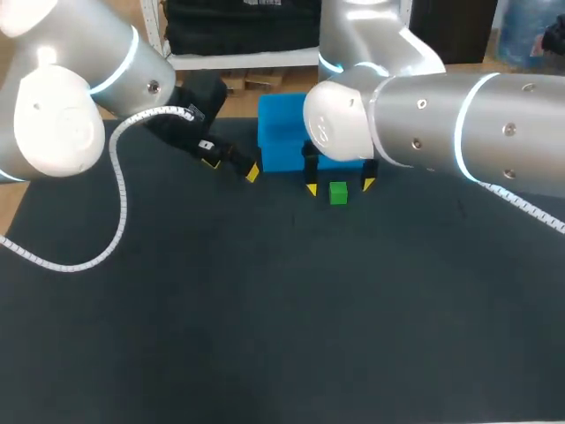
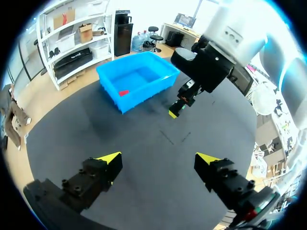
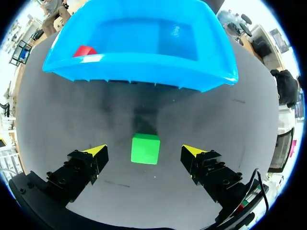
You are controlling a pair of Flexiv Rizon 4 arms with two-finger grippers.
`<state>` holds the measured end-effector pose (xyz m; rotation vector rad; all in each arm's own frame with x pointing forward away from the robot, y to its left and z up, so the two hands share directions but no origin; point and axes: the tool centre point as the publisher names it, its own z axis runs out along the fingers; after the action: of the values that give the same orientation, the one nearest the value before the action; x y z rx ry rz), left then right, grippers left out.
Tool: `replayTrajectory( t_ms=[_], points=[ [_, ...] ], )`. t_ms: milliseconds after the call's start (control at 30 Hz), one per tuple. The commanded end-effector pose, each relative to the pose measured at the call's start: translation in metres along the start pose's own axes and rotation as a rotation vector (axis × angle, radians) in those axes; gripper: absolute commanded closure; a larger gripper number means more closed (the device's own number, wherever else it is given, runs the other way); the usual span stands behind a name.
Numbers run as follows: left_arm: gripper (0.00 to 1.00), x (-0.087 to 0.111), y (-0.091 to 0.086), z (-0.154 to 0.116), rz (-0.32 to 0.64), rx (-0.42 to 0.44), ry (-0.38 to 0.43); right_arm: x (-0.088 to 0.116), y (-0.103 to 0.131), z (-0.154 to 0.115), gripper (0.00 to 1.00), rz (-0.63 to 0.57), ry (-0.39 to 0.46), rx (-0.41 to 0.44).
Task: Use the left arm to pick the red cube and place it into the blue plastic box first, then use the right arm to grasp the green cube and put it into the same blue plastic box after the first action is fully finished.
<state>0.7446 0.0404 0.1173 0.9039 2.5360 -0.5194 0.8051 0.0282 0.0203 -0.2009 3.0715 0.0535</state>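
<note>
Head view: right arm hides much of blue box.

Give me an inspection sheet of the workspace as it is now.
Surface: dark mat.
Job's things: red cube inside the blue plastic box; green cube on the mat before the box.
Clutter: nothing seen.
Grippers: left gripper open, holding nothing; right gripper open, fingers either side of the green cube, apart from it.
Cables: white coiled cable from the left arm, looping over the mat.
Surroundings: nothing seen reaching over the mat.
</note>
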Motion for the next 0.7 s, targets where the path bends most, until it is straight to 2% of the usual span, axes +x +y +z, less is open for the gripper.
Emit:
replayTrajectory(
  t_ms=[33,667,700],
  points=[
    [0.00,0.001,0.001,0.000,0.002,0.004,-0.004,-0.011,0.003,0.005,0.00,0.005,0.027,0.004],
    [0.00,0.001,0.001,0.000,0.002,0.004,-0.004,-0.008,0.000,0.021,0.00,0.038,0.036,-0.004],
    [0.00,0.001,0.001,0.000,0.002,0.004,-0.004,-0.007,0.000,0.022,0.06,0.041,0.036,-0.005]
  ],
)
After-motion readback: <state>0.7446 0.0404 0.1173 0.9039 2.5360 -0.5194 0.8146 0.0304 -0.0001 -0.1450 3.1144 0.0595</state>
